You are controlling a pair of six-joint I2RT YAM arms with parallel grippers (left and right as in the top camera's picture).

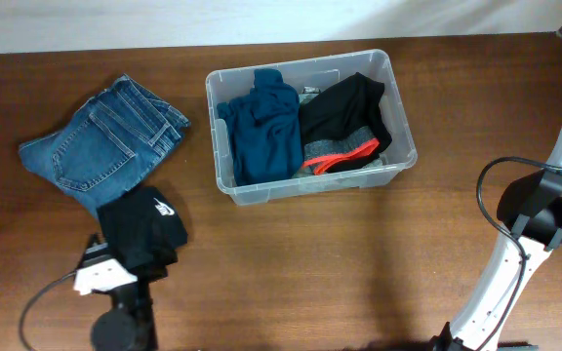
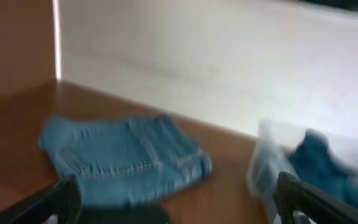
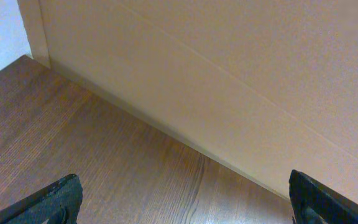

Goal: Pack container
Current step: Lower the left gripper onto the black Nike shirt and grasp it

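- Overhead: the container (image 1: 312, 191) holds a teal top (image 1: 266, 132) and black clothes (image 1: 344, 112); jeans (image 1: 100, 141) lie left of it.
- My left gripper (image 2: 179, 208) and right gripper (image 3: 182, 202) both gape wide.

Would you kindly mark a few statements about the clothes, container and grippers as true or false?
1. The jeans lie inside the container. False: they lie on the table, left of it.
2. A teal garment is in the container. True.
3. Both grippers are shut. False: the left gripper and right gripper stand open.
4. A black logo garment lies on the table, outside the container. True.
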